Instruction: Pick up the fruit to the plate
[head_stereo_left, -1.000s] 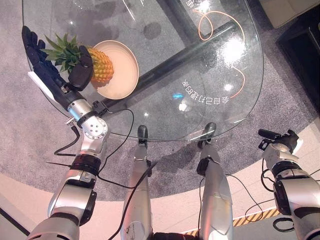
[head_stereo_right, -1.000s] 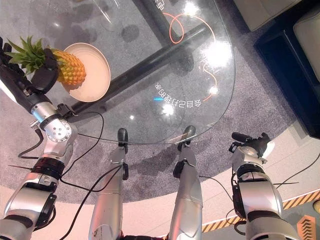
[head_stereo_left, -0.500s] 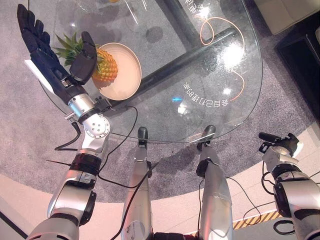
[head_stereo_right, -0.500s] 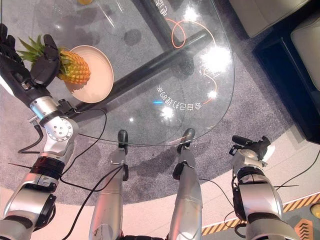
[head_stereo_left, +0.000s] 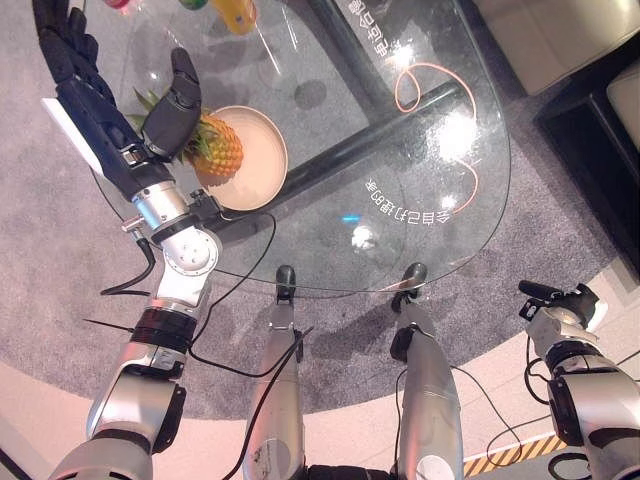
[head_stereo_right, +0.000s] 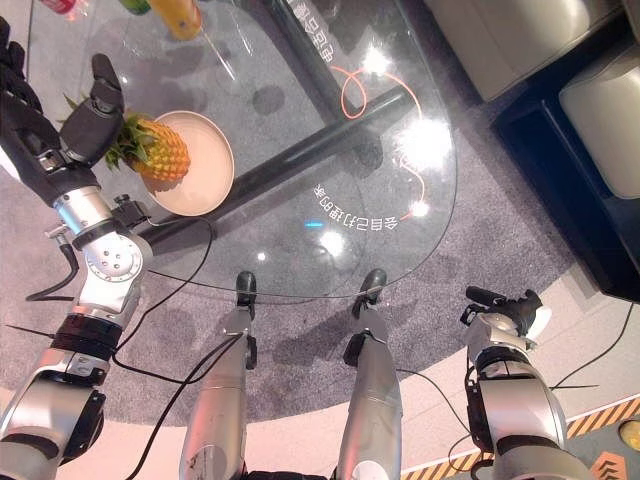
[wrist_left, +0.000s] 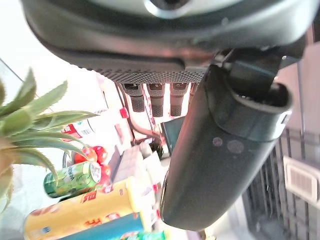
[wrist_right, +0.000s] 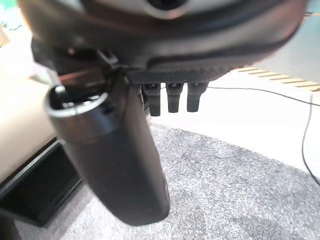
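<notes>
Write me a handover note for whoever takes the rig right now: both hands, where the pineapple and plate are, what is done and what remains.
Left hand: open, fingers straight, raised over the round glass table beside the fruit, holding nothing.
Right hand: low by the robot's right side, off the table; its fingers look straight in its wrist view.
Yellow pineapple with green leafy crown: standing on the round cream plate, body on the plate's left part, crown pointing up.
Done: fruit is on the plate and released.
Left: probably just draw the left arm clear of the crown and check the pineapple sits steady.
</notes>
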